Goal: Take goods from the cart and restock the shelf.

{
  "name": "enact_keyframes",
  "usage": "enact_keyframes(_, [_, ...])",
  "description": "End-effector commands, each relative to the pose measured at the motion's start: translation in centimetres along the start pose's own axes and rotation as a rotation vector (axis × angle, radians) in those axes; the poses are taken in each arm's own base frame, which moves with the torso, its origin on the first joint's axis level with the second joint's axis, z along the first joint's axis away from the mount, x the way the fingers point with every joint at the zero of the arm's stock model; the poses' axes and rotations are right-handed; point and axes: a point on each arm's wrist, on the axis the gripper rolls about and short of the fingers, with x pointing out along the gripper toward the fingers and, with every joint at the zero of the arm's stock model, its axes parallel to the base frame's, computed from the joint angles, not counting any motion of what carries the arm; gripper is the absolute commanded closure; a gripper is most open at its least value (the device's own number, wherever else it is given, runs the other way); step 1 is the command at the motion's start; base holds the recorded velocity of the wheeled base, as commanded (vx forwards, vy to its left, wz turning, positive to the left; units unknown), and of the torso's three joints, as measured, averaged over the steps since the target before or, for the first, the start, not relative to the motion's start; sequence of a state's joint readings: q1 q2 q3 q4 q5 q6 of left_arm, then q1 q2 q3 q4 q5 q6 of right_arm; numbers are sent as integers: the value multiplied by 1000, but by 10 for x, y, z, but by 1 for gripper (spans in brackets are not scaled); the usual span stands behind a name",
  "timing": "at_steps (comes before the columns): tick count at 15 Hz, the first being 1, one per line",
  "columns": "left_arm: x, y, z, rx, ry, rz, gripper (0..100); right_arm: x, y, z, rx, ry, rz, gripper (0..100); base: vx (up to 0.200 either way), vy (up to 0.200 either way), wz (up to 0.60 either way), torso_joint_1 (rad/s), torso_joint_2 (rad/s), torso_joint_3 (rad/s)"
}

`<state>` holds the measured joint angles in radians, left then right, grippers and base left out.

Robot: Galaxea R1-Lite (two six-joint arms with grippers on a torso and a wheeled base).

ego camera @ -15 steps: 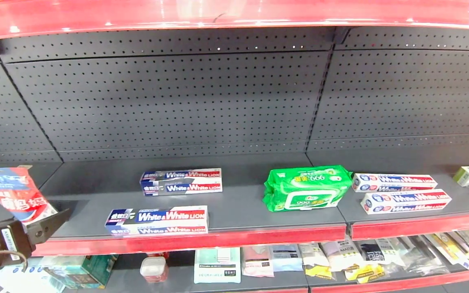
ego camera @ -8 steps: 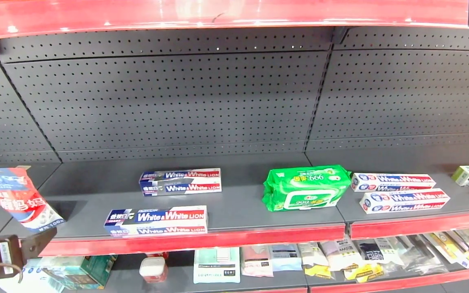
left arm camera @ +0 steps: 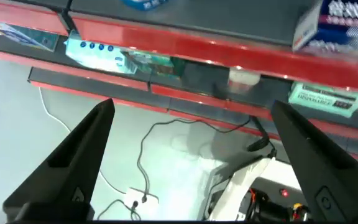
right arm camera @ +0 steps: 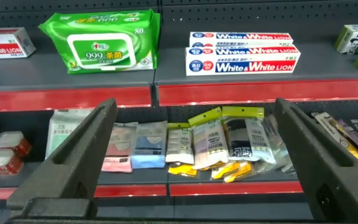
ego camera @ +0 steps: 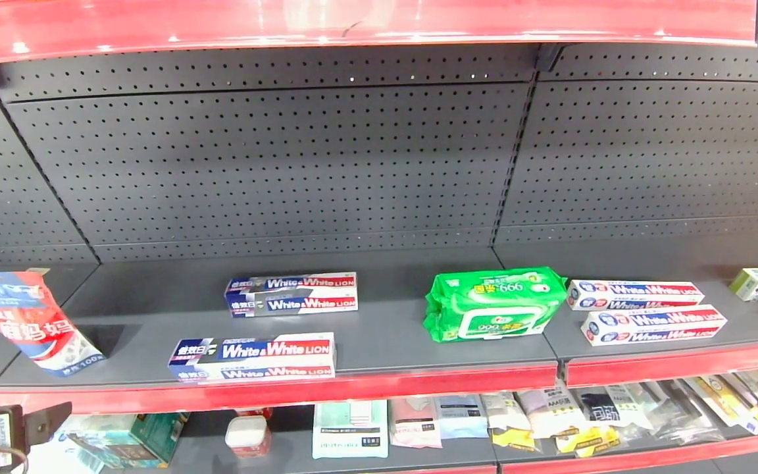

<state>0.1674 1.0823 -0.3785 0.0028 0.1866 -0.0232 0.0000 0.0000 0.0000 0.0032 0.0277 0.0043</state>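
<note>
Your left hand (left arm camera: 192,107) hangs released and empty below the red front edge of the shelf (ego camera: 385,339). The red-and-blue pouch (ego camera: 27,322) leans at the shelf's left end; your right hand (right arm camera: 194,102) is released and empty too.

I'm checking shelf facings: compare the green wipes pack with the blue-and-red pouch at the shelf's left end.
Pose: the green wipes pack stands on its long side with its flap facing the front, while the blue-and-red pouch stands up, tilted.
Place: the wipes pack sits mid-shelf next to the toothpaste boxes on its right, while the pouch stands apart at the left end.
Shape: the wipes pack is a thick block, and the pouch looks like a thinner bag.
Both are soft packs on the same grey shelf.
</note>
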Motion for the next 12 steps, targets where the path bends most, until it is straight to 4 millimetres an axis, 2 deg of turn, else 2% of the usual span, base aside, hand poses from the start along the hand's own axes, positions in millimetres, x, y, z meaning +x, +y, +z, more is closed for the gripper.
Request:
enact_keyframes(1, [42,0,10,-27,87,13,0,0,0,0,0,1,1,0,0,0,0,0,0,0])
enact_keyframes(4, [77,-12,20,-5,59,-17,0,0,0,0,0,1,0,0,0,0,0,0,0,0])
enact_keyframes(7, [88,-23,20,25,63,-50,0,0,0,0,0,1,0,0,0,0,0,0,0,0])
enact_keyframes(12, [96,-37,15,73,107,-106,0,0,0,0,0,1,0,0,0,0,0,0,0,0])
